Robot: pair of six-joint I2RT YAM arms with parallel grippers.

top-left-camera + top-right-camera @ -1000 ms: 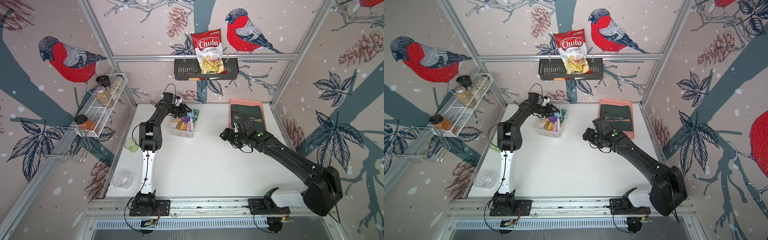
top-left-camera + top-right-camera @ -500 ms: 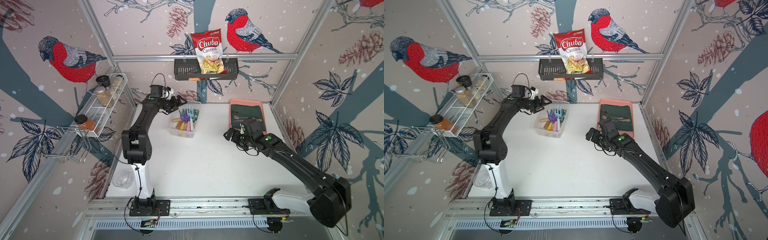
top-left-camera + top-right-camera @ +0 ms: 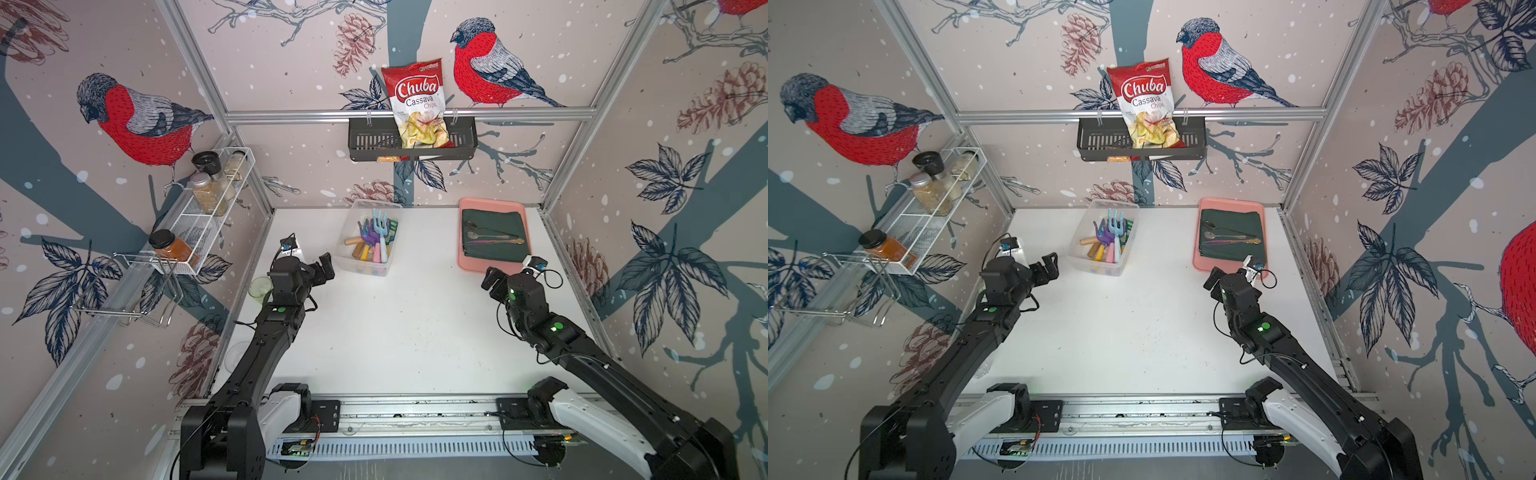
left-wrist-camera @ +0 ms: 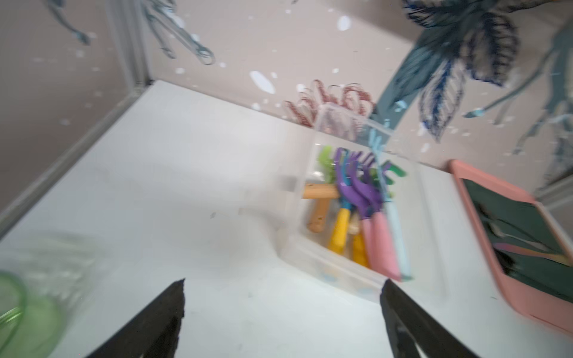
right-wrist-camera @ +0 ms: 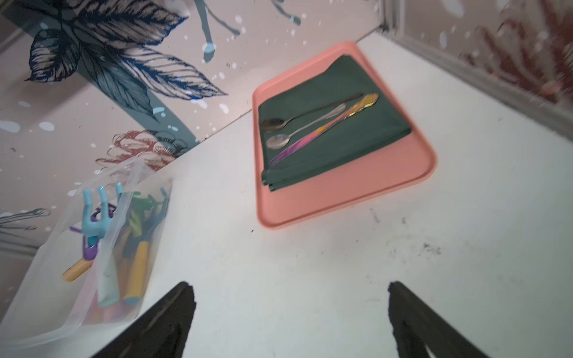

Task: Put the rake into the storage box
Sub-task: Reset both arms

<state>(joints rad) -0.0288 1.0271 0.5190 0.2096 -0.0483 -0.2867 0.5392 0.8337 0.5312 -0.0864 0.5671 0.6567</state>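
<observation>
Inside the storage box (image 3: 360,268) now, on top of the other toy garden tools (image 3: 365,245): the light blue rake (image 3: 379,233). Long axis along the long side of the box, handle toward the near end, teeth toward the back wall (image 3: 316,183). Head end lifted, teeth standing a little above the rim, clear in the right wrist view.

Left tool (image 3: 321,268) released and holding nothing, just beside the near left corner of the box. Right tool (image 3: 494,279) released and empty too, near the front edge of the pink tray (image 3: 478,264), well apart from the box.

Possible trouble from here: catching the raised teeth when passing low over the box, and so dragging the rake out again. Also pushing the box across the bench (image 3: 395,332) with the left tool, because of being so close; probably a light box, easy to slide or tip. Safer, most likely, to go up first and only then away.
</observation>
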